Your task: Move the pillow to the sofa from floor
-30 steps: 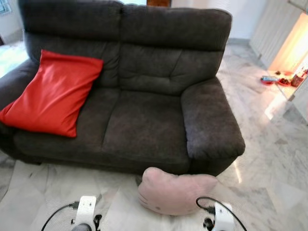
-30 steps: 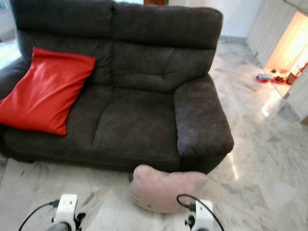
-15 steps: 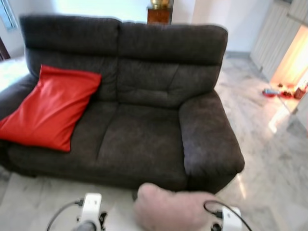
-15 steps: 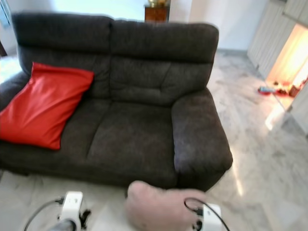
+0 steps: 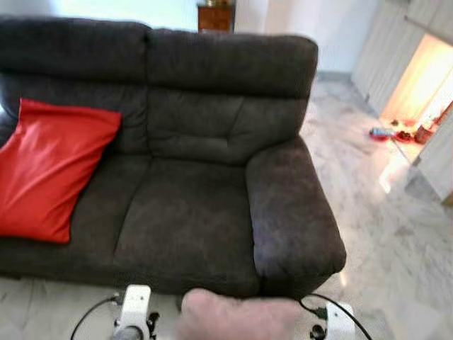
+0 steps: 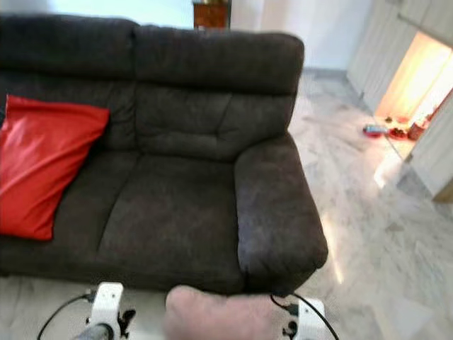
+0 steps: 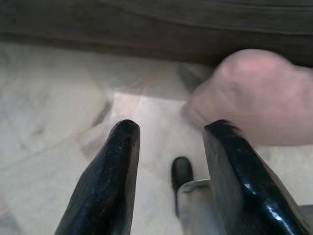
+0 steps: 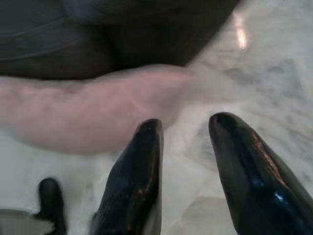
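The pink pillow lies on the marble floor, right against the front of the dark sofa, below its right seat and armrest. Seen from the head, it is at 6 o'clock of the sofa, between the robot's two wrists.

The left gripper has its two black fingers spread with nothing between them. The pillow is ahead of it at about 1 o'clock, near but not touching. The right gripper is spread too and holds nothing. The pillow is ahead of it at about 10 o'clock, just beyond the fingertip.

I judge the step in hand to be the approach to the pillow. To do it well, the robot should bend lower and bring both grippers in from the two sides, because the pillow is wide and soft and one pinch may slip. The wrist pictures are blurred, so the reach should be slow. A red cushion already leans on the left seat; the right seat is a good place to put the pillow.
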Robot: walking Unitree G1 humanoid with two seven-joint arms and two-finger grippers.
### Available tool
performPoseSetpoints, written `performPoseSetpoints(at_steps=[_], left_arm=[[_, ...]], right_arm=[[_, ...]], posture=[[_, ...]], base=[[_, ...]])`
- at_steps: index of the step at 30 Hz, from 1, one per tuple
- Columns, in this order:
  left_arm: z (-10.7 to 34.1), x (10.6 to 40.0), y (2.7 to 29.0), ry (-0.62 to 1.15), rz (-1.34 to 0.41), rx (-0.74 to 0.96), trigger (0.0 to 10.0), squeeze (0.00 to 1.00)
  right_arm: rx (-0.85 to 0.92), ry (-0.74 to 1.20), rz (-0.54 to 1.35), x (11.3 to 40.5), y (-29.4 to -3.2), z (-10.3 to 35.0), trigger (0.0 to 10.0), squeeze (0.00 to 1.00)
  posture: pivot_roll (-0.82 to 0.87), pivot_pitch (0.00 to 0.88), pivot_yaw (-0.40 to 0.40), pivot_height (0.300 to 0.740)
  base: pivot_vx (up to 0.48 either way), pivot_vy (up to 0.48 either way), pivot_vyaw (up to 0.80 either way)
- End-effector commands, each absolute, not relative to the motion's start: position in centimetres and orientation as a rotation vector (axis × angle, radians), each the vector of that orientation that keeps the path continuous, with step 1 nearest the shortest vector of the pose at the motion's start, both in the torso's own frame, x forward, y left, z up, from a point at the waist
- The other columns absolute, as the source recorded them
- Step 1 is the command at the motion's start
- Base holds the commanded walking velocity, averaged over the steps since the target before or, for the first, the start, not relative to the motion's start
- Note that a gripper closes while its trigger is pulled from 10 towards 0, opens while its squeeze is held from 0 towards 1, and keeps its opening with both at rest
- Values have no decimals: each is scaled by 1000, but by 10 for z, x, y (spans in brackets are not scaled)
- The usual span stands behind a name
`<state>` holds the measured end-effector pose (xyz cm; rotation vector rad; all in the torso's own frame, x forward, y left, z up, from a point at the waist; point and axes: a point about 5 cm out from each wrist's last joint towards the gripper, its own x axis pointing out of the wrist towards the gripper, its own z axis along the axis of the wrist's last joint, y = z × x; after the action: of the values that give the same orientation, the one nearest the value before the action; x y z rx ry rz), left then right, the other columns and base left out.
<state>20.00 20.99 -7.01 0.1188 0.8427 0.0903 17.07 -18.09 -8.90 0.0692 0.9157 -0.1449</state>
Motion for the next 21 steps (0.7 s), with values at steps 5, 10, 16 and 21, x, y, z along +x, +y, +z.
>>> performPoseSetpoints(at_steps=[5, 10, 16, 21], left_arm=[[-71, 200, 203, 844, 72, 99, 10000, 0], [-72, 200, 200, 846, 49, 92, 10000, 0], [-72, 200, 200, 847, 54, 93, 10000, 0], [-72, 200, 201, 846, 56, 97, 10000, 0]], right_arm=[[55, 920, -164, 169, -190, -89, 10000, 0], [54, 920, -163, 169, -189, -89, 10000, 0], [55, 917, -161, 169, -189, -89, 10000, 0], [56, 914, -159, 169, -189, -89, 10000, 0]], posture=[[2, 0, -73, 740], [2, 0, -72, 740], [3, 0, -74, 740], [3, 0, -74, 740]], base=[[282, 0, 0], [0, 0, 0], [0, 0, 0], [0, 0, 0]])
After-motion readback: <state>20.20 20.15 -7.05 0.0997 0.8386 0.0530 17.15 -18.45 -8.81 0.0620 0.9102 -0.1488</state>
